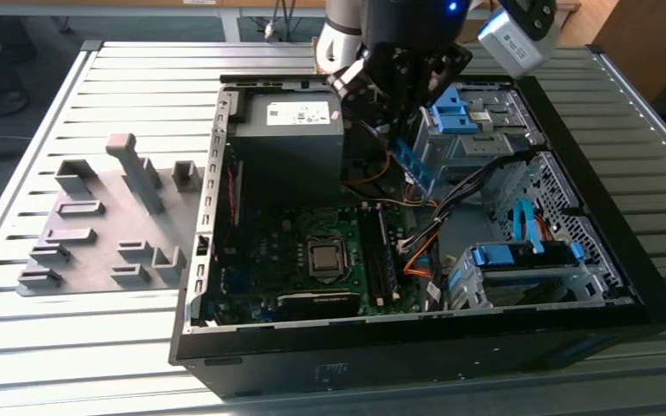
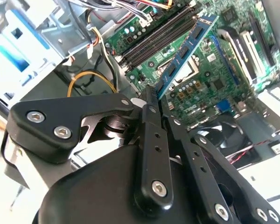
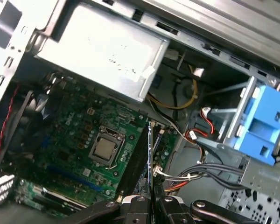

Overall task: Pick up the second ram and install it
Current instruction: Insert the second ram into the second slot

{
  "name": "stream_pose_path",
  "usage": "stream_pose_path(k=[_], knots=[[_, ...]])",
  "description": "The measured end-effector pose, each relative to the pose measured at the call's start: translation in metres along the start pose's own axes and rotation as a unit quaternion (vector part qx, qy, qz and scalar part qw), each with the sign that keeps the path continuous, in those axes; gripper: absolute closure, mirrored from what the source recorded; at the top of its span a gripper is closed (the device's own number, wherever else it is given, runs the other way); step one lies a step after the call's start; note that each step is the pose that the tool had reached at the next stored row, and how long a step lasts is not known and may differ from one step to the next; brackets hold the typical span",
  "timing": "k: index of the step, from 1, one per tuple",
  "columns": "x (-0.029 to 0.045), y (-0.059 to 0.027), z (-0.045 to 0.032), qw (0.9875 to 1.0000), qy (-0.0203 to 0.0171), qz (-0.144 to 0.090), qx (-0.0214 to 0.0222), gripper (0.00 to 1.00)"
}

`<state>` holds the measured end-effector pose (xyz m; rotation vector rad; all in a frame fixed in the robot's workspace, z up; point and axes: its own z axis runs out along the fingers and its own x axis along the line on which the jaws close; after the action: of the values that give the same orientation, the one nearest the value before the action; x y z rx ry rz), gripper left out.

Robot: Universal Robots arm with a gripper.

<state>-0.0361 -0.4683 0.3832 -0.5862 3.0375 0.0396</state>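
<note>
Gripping the second ram [image 2: 189, 49] by one end, the fingers [image 2: 151, 128] are closed flat against its two faces, so the blue-green stick juts out past their tips and hangs in the air over the open computer case [image 1: 212, 286]. In the exterior view the gripper [image 1: 397, 130] holds the stick near the case's upper middle, just off the grey power supply [image 1: 292, 143] at its 3 o'clock, with the blue drive bracket [image 1: 454, 108] beyond that. In the first wrist view the stick shows edge-on as a thin line [image 3: 150, 158] running almost along the long black memory slots [image 3: 139, 161] of the green motherboard [image 3: 70, 135], with the processor socket [image 3: 104, 149] at about 9 o'clock from them. To seat it well, I judge the board edge must lie parallel to the chosen slot and squarely above it before any push, the notch matched to the slot key, and the pressure straight and even. The loose cables [image 3: 196, 175] beside the slots, at roughly 3 o'clock, could snag if the approach drifts.
</note>
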Motion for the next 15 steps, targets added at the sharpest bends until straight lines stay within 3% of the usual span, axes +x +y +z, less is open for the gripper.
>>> stream_pose_path(k=[3,7,12,15], knots=[[0.0,0.0,0.0001,0.9996,-0.0004,0.027,0.0014,0.86],[0.0,0.0,0.0002,0.9981,-0.001,0.061,0.0032,0.86],[-0.0001,0.0002,0.0003,0.9955,-0.0015,0.095,0.0049,0.86],[-0.0001,0.0002,0.0004,0.9931,-0.0019,0.117,0.006,0.86]])
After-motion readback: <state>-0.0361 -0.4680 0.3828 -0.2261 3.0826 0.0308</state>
